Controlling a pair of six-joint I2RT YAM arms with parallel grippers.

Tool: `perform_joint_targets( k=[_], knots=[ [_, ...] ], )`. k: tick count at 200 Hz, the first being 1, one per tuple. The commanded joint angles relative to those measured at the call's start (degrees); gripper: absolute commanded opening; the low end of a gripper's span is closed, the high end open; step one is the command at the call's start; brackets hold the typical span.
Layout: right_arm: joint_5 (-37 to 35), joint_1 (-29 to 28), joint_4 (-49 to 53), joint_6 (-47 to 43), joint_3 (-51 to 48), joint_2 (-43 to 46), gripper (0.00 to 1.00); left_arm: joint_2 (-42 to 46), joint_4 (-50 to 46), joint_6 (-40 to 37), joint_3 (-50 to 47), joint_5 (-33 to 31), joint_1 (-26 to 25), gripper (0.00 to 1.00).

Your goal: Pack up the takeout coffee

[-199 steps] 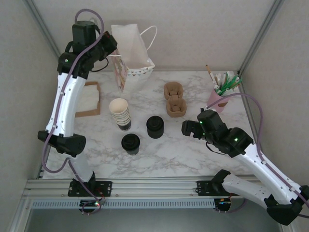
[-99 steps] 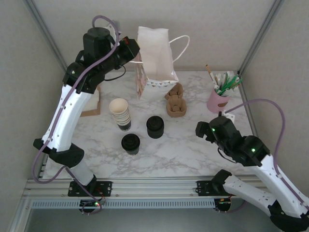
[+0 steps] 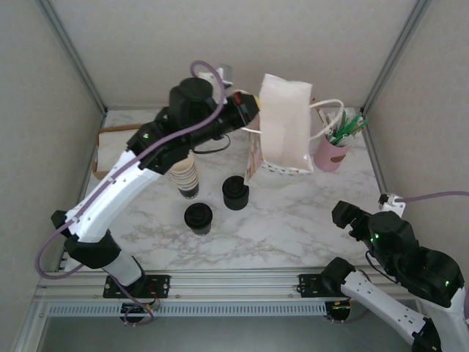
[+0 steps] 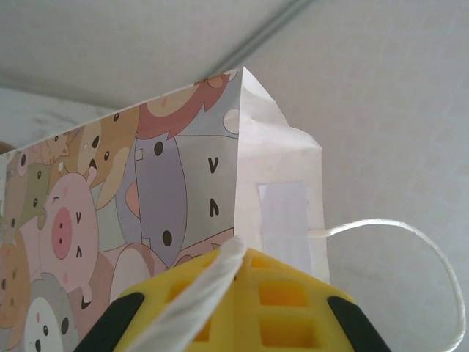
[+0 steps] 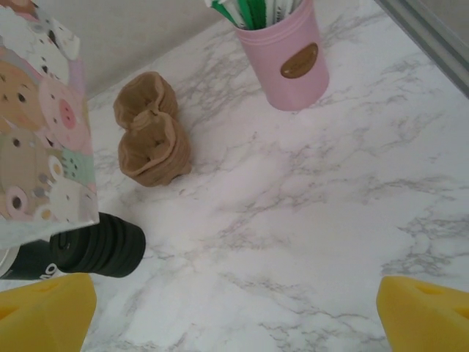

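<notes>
The bag [image 3: 284,125] is matt white paper; the takeout coffee [image 3: 198,218] has a black plastic lid; the tabletop [image 3: 293,213] is smooth, marble-patterned; the brown carriers [image 5: 150,136] look rough pulp.

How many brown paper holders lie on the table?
2. The far holder and the near holder touch each other, between the bag and the pink cup. The bag may hide more.

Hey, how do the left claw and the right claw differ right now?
The left claw is shut on the paper bag's rope handle; the right claw is open and empty. The left claw holds the bag raised toward the table's back; the right claw hovers well above the table near the front. Both have yellow fingers.
</notes>
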State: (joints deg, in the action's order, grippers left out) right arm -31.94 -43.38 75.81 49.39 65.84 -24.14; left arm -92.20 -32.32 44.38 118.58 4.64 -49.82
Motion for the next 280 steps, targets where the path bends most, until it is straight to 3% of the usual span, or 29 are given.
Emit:
perform_joint_targets(
  k=[1, 68, 178, 280],
  knots=[
    [-2.0, 0.3, 5.0, 2.4, 1.7, 0.6, 0.99, -2.7, 5.0, 2.0, -0.7, -2.0, -4.0, 0.00],
    [-5.7, 0.3, 12.8, 5.2, 6.9, 1.8, 0.99, -14.1, 11.8, 6.3, -0.9, -1.1, -10.5, 0.00],
    [-6.5, 0.3, 15.2, 4.6, 8.6, 1.2, 0.99, -19.9, 23.9, 14.9, -11.6, -4.6, -9.0, 0.00],
    [-2.8, 0.3, 9.1, 0.4, 5.0, -2.1, 0.99, -20.4, 40.9, 20.3, -21.3, 0.7, -5.7, 0.00]
  ],
)
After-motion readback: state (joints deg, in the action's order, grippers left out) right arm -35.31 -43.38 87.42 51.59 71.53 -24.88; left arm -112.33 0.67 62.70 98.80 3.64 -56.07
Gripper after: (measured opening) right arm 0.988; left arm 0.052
